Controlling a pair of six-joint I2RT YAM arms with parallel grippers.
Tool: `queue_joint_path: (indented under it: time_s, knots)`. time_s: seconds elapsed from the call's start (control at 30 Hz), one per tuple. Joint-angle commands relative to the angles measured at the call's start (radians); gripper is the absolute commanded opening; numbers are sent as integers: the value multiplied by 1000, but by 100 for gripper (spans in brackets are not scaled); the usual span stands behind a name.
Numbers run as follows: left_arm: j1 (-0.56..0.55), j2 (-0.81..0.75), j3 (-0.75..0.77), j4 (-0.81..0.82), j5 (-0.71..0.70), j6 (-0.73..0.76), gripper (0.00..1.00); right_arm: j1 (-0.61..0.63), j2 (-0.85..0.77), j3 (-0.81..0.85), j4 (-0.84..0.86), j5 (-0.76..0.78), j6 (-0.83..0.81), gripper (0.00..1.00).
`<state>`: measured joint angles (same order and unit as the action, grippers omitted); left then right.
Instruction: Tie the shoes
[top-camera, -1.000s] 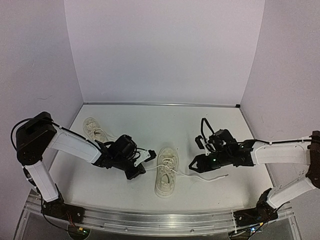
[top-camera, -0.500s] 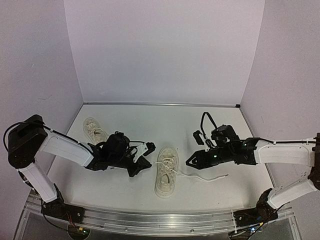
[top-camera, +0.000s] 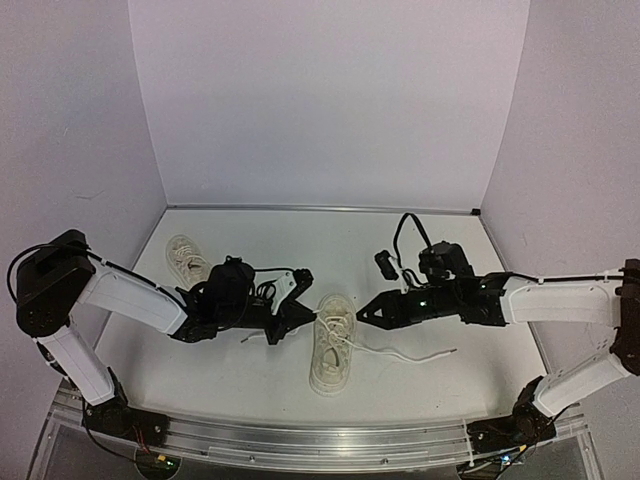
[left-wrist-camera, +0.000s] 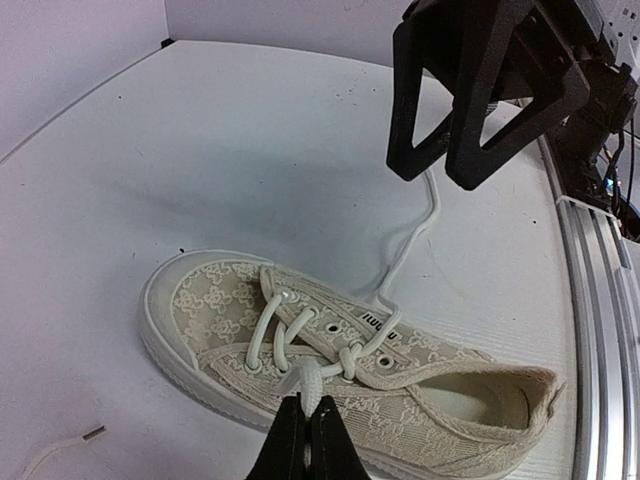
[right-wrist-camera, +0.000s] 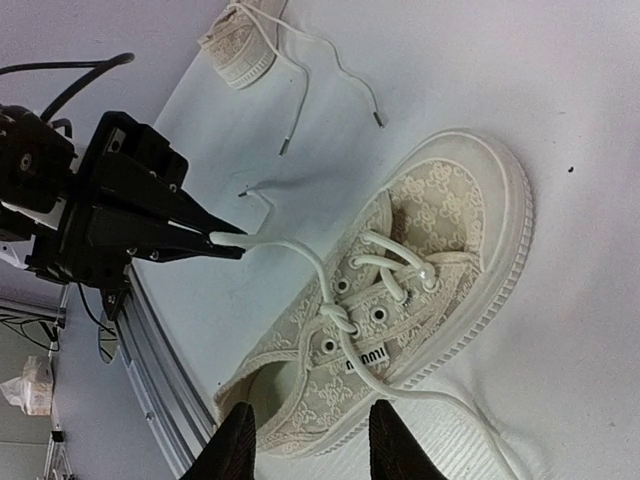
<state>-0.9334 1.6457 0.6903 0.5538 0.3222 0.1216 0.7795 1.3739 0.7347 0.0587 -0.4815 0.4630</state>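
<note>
One cream shoe (top-camera: 331, 345) lies mid-table, toe away from me, with a single knot over its tongue. My left gripper (top-camera: 303, 307) is shut on the left lace (left-wrist-camera: 313, 383) just beside the shoe (left-wrist-camera: 330, 360); the lace runs in a slack curve from the knot to the fingertips (right-wrist-camera: 212, 246). My right gripper (top-camera: 364, 313) hangs open on the shoe's right side, its fingers (right-wrist-camera: 236, 446) spread above the table with nothing between them. The right lace (top-camera: 412, 356) trails loose on the table. The second shoe (top-camera: 187, 257) lies at the far left, untied.
A metal rail (top-camera: 320, 440) runs along the near table edge under both arms. Walls close in the table on the left, back and right. The second shoe's loose lace ends (right-wrist-camera: 330, 70) lie on the table between the two shoes.
The left gripper closed on the left lace and shifted slightly right toward the shoe. The right gripper swung left, coming in close to the shoe's right side.
</note>
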Motion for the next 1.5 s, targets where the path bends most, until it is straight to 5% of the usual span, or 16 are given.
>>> queue_joint_path:
  time_s: [0.0, 0.53, 1.27, 1.47]
  knots:
    - [-7, 23, 5, 90, 23, 14, 2, 3, 32, 60, 95, -47, 23, 39]
    - [-33, 89, 65, 124, 50, 50, 3, 57, 211, 162, 155, -84, 26, 40]
    - [-53, 81, 90, 112, 31, 83, 3, 61, 251, 176, 158, -89, 28, 33]
    - [-53, 79, 95, 94, 25, 92, 3, 60, 251, 175, 158, -89, 23, 16]
